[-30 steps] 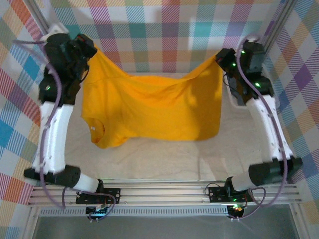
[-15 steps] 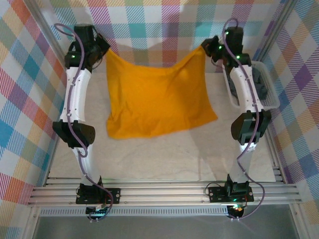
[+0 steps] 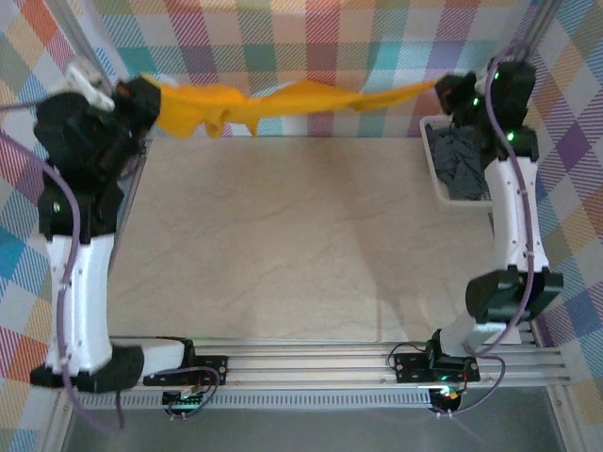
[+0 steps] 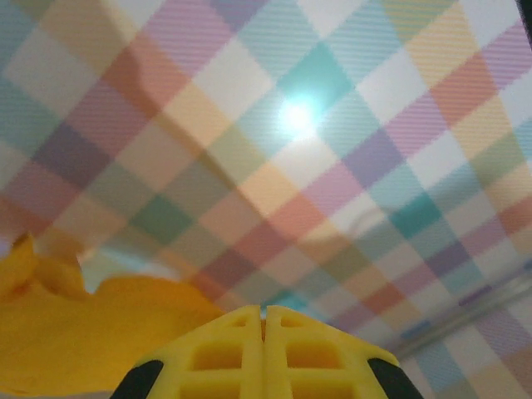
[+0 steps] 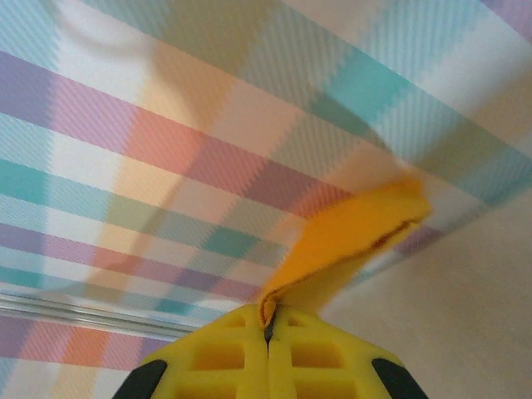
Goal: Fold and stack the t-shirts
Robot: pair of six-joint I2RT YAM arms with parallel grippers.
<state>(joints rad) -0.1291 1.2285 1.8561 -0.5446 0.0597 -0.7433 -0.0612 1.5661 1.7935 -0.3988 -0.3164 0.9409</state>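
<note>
1. From above: the orange tee, which half a second ago hung as a broad sheet with its hem on the worktop, is now a thin, taut band along the far edge. It is strung between the left hand and the right hand, and both arms have swung outward. The tee is lifted clear of the worktop. A grey tee lies in the basket at the right.
2. Left wrist: the left hand has its fingers pressed together and points up at the plaid wall. Orange tee bunches just beside it, though the nip itself is not shown here.
3. Right wrist: the right hand is pressed together on a doubled edge of the orange tee, which rises from its tips.
4. Reading: this looks like a shake-out before laying the tee flat. No fold has been made, and nothing is stacked yet.
</note>
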